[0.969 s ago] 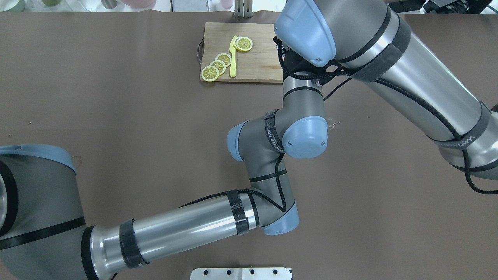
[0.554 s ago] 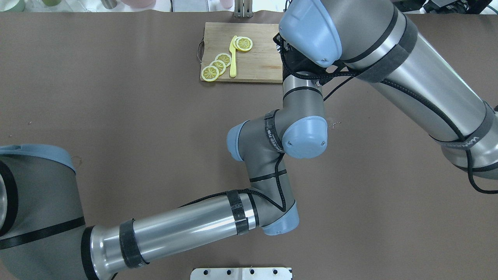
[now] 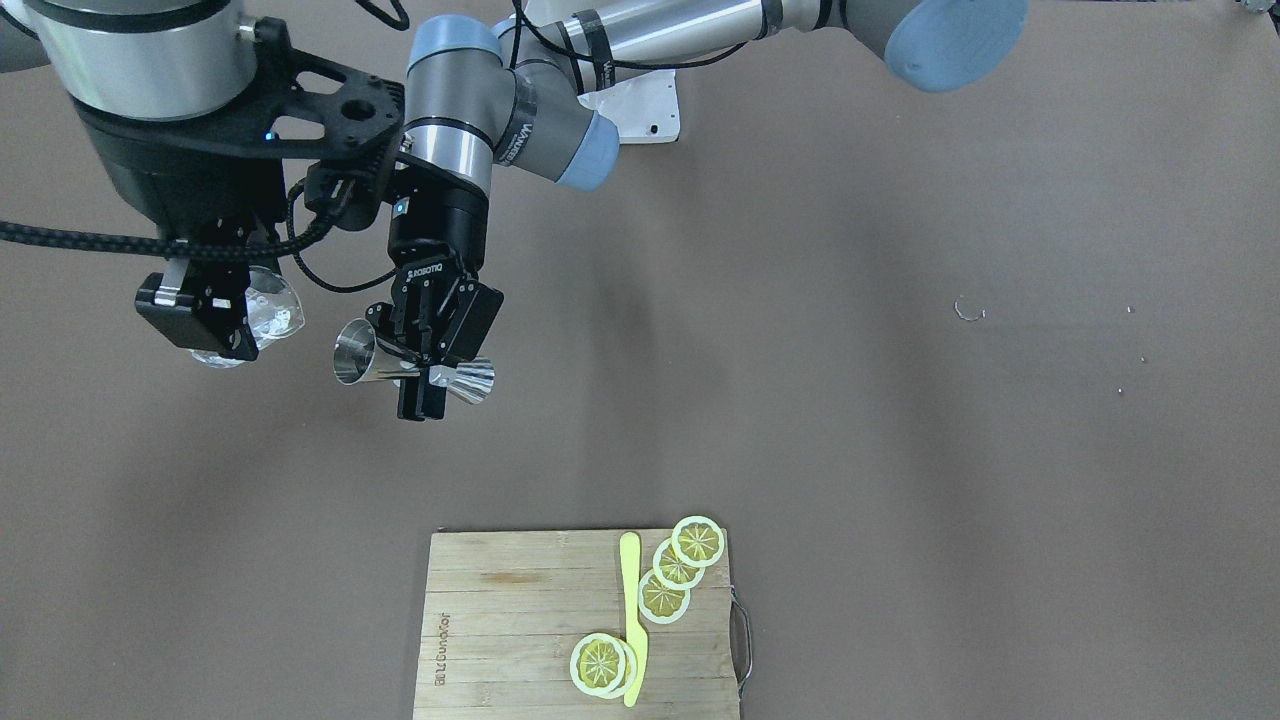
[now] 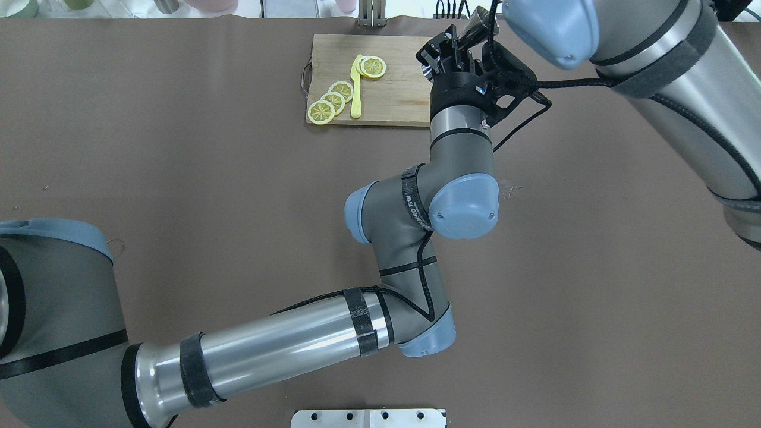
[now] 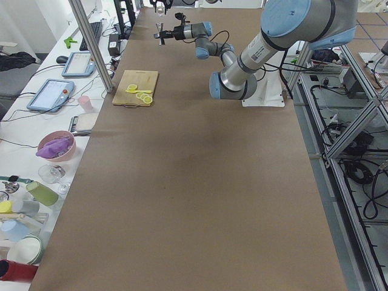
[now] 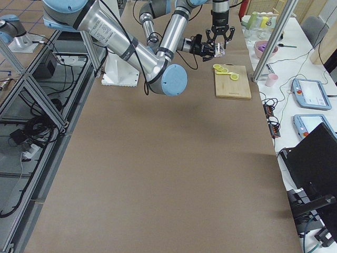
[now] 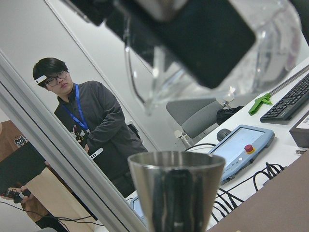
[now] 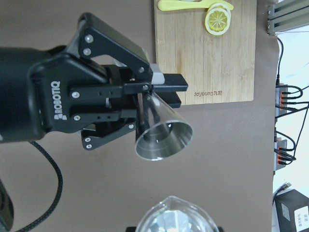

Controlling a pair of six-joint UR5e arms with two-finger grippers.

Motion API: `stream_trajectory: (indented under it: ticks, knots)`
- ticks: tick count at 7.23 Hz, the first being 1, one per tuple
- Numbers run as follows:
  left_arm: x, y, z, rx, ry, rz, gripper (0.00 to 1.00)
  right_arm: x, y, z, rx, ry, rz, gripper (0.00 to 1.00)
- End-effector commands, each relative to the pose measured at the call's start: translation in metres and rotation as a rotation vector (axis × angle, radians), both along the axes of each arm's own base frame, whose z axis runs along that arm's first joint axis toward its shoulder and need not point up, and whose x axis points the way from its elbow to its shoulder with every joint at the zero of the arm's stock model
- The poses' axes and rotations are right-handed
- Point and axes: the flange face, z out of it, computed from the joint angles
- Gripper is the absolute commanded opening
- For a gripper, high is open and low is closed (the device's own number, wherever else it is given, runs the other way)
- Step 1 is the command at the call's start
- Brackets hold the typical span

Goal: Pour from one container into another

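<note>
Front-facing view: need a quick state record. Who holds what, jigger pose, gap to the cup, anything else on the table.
left tool: shut on the jigger, at its waist
right tool: shut on the glass cup
jigger pose: tilted, held off the table, one open mouth toward the cup
jigger to cup: apart, not touching
liquid: none visible in the jigger mouth in the right wrist view
also on table: cutting board with lemon slices and a yellow knife

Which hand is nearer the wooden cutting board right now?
Left. The left hand, gripping the jigger, hangs off the cutting board's corner; the right hand, holding the glass cup, is beyond it, farther from the board.
</note>
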Motion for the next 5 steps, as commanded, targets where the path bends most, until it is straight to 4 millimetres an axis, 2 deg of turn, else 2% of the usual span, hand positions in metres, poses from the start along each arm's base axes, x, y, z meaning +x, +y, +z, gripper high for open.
stream_trajectory:
  ticks: [1, 3, 5]
  knots:
    - [-0.013, -0.004, 0.002, 0.006, 0.023, -0.007, 0.0, 0.04, -0.004, 0.03, -0.044, -0.098, 0.02, 0.0]
    - [-0.027, -0.006, 0.019, 0.009, 0.037, -0.014, 0.0, 0.074, 0.005, 0.082, -0.061, -0.186, 0.074, 0.0]
    - [-0.047, -0.012, 0.049, 0.014, 0.054, -0.032, 0.0, 0.086, 0.007, 0.139, -0.1, -0.258, 0.175, 0.0]
